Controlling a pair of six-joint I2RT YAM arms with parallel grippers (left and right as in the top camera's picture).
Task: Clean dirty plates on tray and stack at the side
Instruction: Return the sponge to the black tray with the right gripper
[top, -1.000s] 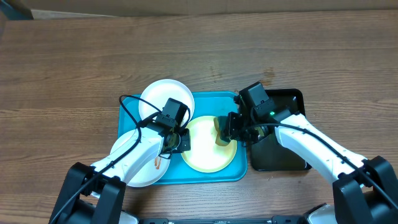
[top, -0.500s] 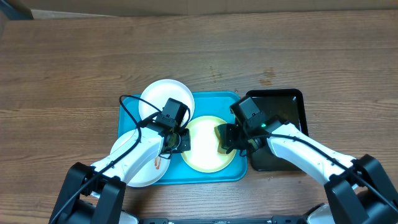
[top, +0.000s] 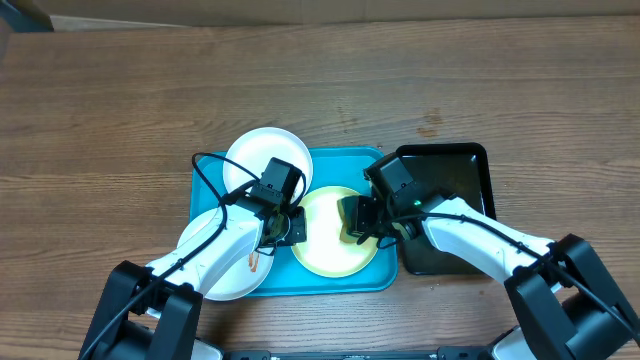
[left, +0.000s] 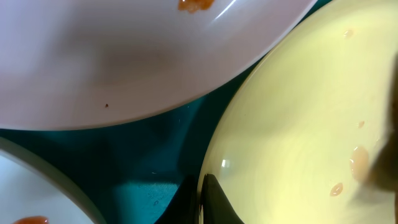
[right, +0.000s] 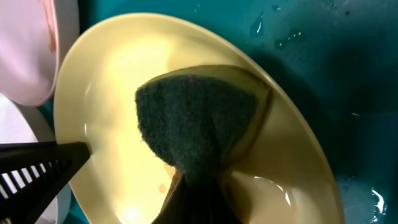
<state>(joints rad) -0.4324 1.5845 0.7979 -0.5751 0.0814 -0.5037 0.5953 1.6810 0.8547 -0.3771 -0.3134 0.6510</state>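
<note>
- Brown wood-grain bench (top: 120, 100) carries a turquoise tray (top: 340, 165) near its front edge, with a smaller black tray (top: 455, 165) just beside it on the right.
- Three plates lie on the turquoise tray. The yellow plate (top: 325, 240) sits on its right half. The far white plate (top: 250, 155) overhangs the far-left corner, and the near white plate (top: 232, 280) overhangs the near-left corner.
- Left tool (top: 290, 225) is pinched closed on the left rim of the yellow plate. In the right wrist view its black fingertip (right: 37, 165) lies on the plate's inner edge.
- Right tool (top: 358, 220) is clamped on a sponge (right: 199, 124), dark green scouring face up and yellow body beneath. The sponge presses onto the right half of the yellow plate.
- The right arm reaches in over the black tray's left part; the left arm crosses the near white plate.
- A reddish-brown smear (top: 254, 262) marks the near white plate beside the left arm. The left wrist view shows orange smears on both white plates.
- Water droplets (right: 273, 31) glisten on the bare turquoise tray beyond the yellow plate, and the plate's inside looks wet.
- No plate stands on the bare bench apart from the tray.
</note>
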